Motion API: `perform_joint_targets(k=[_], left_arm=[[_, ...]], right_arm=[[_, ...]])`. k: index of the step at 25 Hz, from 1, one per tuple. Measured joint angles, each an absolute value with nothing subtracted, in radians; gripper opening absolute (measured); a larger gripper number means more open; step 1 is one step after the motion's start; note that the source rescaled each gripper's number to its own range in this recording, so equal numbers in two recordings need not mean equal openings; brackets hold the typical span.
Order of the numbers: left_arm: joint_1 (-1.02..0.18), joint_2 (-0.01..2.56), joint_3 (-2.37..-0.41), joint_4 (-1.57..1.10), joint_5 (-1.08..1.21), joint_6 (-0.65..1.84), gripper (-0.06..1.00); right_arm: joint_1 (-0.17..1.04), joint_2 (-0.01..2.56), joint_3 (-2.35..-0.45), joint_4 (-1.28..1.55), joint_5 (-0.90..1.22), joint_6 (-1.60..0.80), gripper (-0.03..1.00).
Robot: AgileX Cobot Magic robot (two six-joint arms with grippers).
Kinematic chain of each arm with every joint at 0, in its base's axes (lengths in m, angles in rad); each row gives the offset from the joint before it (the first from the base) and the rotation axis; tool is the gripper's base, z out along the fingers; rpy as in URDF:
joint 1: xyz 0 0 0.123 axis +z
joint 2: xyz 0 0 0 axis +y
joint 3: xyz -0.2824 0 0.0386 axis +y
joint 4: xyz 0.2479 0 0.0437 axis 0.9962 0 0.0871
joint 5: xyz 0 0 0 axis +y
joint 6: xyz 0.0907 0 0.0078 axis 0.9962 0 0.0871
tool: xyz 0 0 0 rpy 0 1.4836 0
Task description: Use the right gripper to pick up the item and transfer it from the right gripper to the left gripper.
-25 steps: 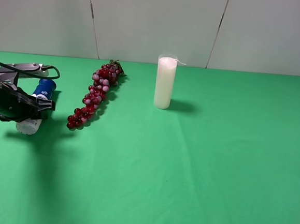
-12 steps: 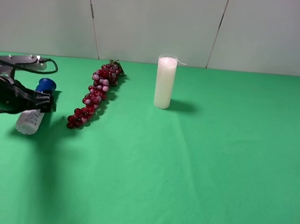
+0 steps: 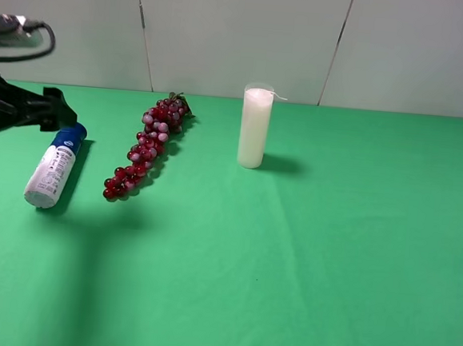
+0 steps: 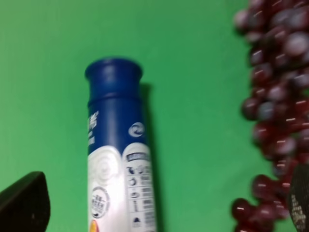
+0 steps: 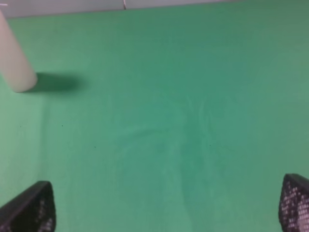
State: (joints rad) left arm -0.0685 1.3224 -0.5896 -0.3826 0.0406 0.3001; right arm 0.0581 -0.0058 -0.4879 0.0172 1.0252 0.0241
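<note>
The item, a bottle (image 3: 53, 167) with a dark blue cap and a white printed body, lies on its side on the green cloth at the far left. It also shows in the left wrist view (image 4: 116, 159). My left gripper (image 3: 53, 116) is open and empty, raised above the bottle's cap end and apart from it. In the left wrist view the left gripper (image 4: 161, 208) has its fingertips wide apart on either side of the bottle. My right gripper (image 5: 160, 207) is open and empty over bare cloth. It is out of the exterior view.
A bunch of dark red grapes (image 3: 148, 146) lies just right of the bottle and shows in the left wrist view (image 4: 275, 111). A tall white candle (image 3: 254, 128) stands upright at the back middle and shows in the right wrist view (image 5: 14, 63). Green cloth (image 3: 329, 253) covers the table.
My left gripper held the bottle as it lay on the cloth. It has let go and risen towards the back, and the bottle still lies flat on the cloth.
</note>
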Motion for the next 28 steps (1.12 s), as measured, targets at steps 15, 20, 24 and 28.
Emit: perform_joint_targets(k=[15,20,24,28], left_arm=[[-0.069,0.741,-0.590,-0.277,0.413,0.305,1.00],[-0.069,0.600,-0.590,-0.247,0.554,0.305,1.00],[-0.069,0.483,-0.590,-0.212,0.672,0.305,1.00],[-0.069,0.343,-0.590,-0.198,0.758,0.306,1.00]], right_arm=[[0.058,-0.006,-0.488,0.017,1.025,0.024,1.00],[0.058,-0.006,-0.488,0.017,1.025,0.024,1.00],[0.058,-0.006,-0.488,0.017,1.025,0.024,1.00],[0.058,-0.006,-0.488,0.017,1.025,0.024,1.00]])
